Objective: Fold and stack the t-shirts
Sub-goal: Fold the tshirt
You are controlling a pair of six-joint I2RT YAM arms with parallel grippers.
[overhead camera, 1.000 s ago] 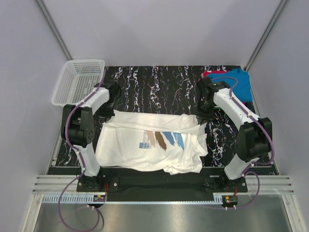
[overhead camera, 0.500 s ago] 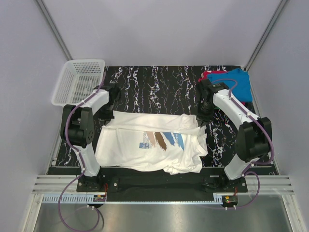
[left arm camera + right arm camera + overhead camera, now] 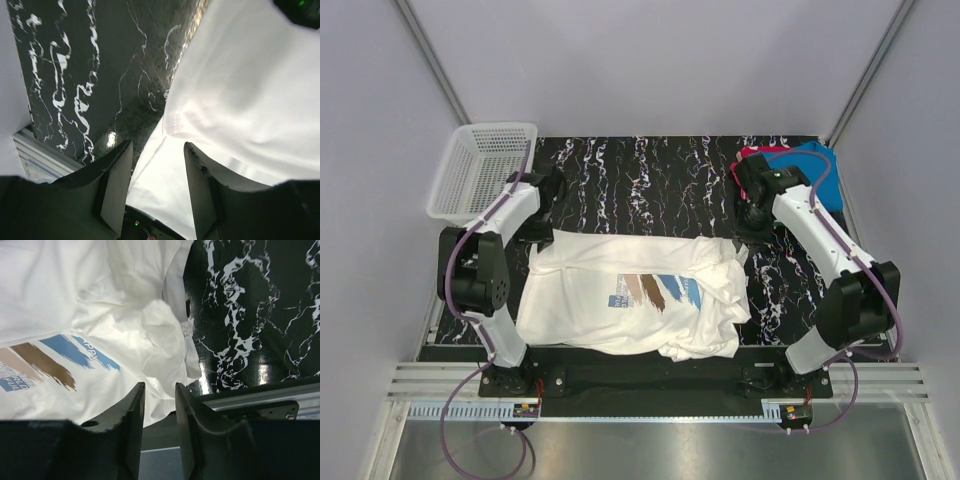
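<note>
The large white t-shirt point(image 3: 635, 295) with blue and brown brush strokes lies spread and rumpled on the black marble table point(image 3: 650, 180). It also shows in the left wrist view point(image 3: 240, 90) and the right wrist view point(image 3: 75, 300). My left gripper point(image 3: 542, 215) hovers open and empty over the shirt's far left corner point(image 3: 157, 185). My right gripper point(image 3: 752, 222) hovers open and empty above the shirt's bunched far right corner point(image 3: 160, 425). A blue t-shirt point(image 3: 817, 172) and a red one point(image 3: 752, 152) lie at the far right corner.
A white mesh basket point(image 3: 480, 170) stands at the far left corner of the table. Grey walls close in the back and sides. The arm bases and a metal rail point(image 3: 650, 385) run along the near edge.
Both grippers have drawn back a little from the white shirt's far corners; the right arm has swung toward the far right. The shirt lies about as before.
</note>
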